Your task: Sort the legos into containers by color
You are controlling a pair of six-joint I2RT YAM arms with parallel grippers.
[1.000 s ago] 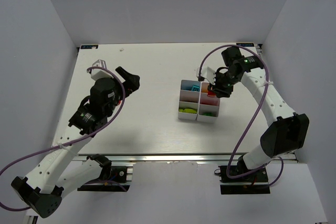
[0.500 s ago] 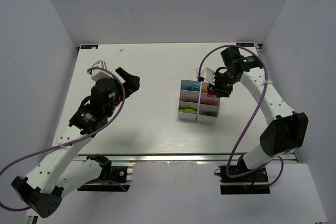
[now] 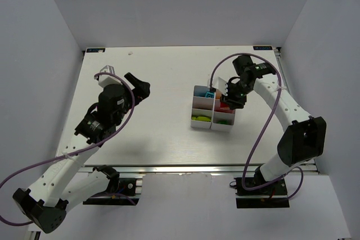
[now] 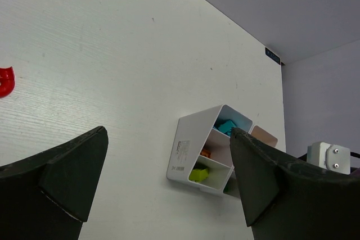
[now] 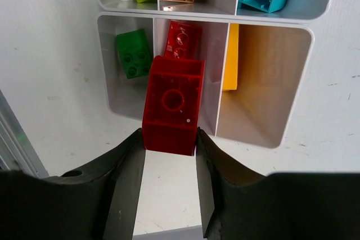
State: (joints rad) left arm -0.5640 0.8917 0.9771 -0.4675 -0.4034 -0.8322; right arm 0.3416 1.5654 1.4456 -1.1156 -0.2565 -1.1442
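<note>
One red brick [image 5: 171,105] clamped in right fingers [image 3: 229,97], over white bins [image 5: 205,14]; left fingers [image 3: 138,84] spread wide, empty, above worktop [image 3: 163,71].

Lego [image 5: 171,105] in right pincer [image 5: 169,158] above middle bin [image 5: 214,82] of containers [image 5: 214,15], second lego [image 5: 183,36] inside

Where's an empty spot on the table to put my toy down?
Free: the wide table between the left gripper and the bins, and the strip in front of the bins. Crowded: over the bins, where the right gripper holds a red brick.
</note>
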